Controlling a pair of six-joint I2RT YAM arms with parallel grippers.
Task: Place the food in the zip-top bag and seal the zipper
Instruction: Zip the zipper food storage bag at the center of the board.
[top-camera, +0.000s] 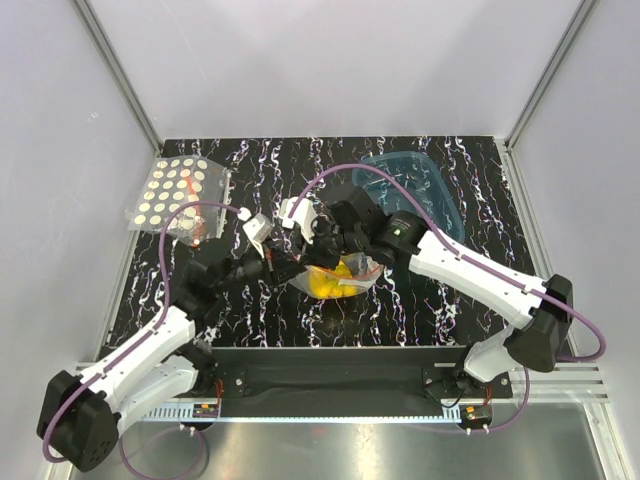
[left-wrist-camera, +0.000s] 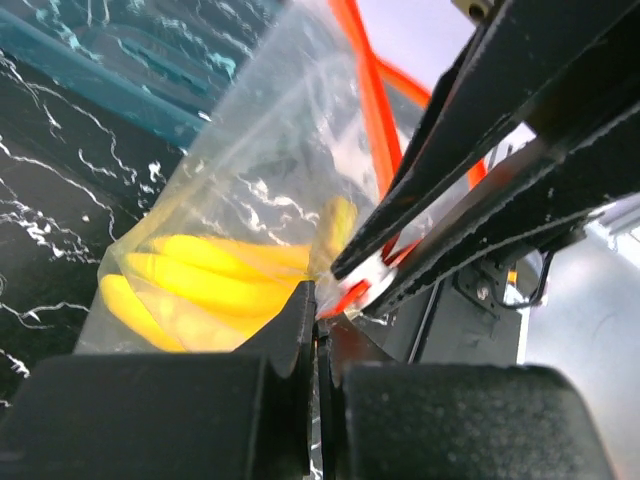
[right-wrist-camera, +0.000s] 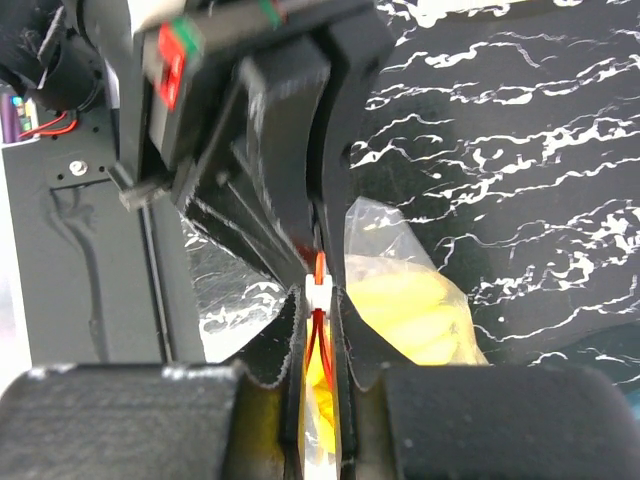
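Note:
The yellow toy bananas (top-camera: 328, 285) lie inside the clear zip-top bag (top-camera: 352, 272) at the table's middle front. In the left wrist view the bananas (left-wrist-camera: 200, 280) show through the bag (left-wrist-camera: 270, 160), and the red-orange zipper (left-wrist-camera: 368, 100) runs up its edge. My left gripper (left-wrist-camera: 318, 322) is shut on the bag's corner by the zipper end; in the top view it (top-camera: 298, 268) is at the bag's left. My right gripper (right-wrist-camera: 317, 300) is shut on the zipper (right-wrist-camera: 318, 262) at its white slider, right beside the left fingers (right-wrist-camera: 290, 170). In the top view it (top-camera: 330, 252) is just above the bag.
A translucent blue tray (top-camera: 412, 185) stands behind the bag at the back right and shows in the left wrist view (left-wrist-camera: 100, 80). A clear bag of pale round discs (top-camera: 175, 192) lies at the back left. The two grippers are nearly touching.

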